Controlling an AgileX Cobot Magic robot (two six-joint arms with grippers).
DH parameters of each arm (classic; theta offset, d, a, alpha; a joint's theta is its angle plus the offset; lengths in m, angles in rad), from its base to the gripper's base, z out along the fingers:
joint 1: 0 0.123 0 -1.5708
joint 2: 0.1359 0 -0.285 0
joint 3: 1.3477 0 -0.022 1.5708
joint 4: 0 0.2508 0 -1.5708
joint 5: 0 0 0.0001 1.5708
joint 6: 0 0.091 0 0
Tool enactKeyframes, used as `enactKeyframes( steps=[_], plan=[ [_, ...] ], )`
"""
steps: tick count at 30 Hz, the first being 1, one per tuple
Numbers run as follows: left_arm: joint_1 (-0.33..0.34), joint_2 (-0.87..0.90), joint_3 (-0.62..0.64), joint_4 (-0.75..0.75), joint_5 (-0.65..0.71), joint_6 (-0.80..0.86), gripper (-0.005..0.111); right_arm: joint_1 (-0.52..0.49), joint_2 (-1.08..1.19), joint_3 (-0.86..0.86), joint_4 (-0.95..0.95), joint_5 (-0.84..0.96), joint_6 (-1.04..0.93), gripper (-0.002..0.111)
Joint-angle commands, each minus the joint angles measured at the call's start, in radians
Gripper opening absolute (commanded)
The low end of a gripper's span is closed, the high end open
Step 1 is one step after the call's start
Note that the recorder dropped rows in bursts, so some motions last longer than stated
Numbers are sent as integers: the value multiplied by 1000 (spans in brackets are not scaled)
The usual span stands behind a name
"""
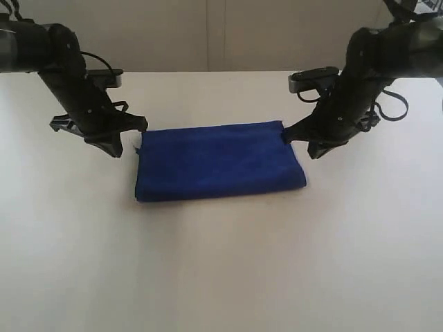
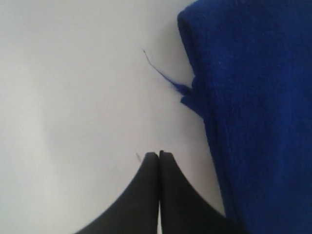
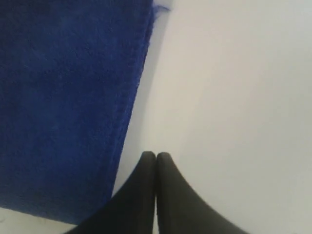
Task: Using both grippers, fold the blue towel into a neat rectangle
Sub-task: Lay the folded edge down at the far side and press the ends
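Royal-blue cloth, the blue towel [image 1: 220, 161], is lying folded into a rectangle on the white tabletop [image 1: 221, 277], its lower layers being hidden by the top one. The left arm [image 1: 66, 72] and right arm [image 1: 377, 59] are being cut off at the far corners. The left gripper [image 2: 159, 155] is being held just left of the towel, jaws pressed together and empty. The right gripper [image 3: 156, 155] is being held likewise, just right of it. A loose thread [image 2: 168, 80] is trailing from the left edge.

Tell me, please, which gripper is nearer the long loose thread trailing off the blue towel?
Left. The left gripper, shut, is just beside the loose thread at one end of the blue towel; the right gripper, also shut, is off the opposite end.
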Motion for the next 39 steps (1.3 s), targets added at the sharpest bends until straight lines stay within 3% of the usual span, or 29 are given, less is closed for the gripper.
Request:
enactKeyframes(
  steps=[1,18,29,39],
  plan=[
    [-1,26,-3,-79,-25,42,0,0,25,0,-2,0,27,0],
    [-3,83,-3,-206,-105,108,0,28,60,3,16,64,41,0],
    [-5,83,-3,-356,-211,264,0,28,58,77,55,59,8,0],
    [-5,101,-3,-358,-253,264,0,28,37,81,98,82,-22,0]
  ],
)
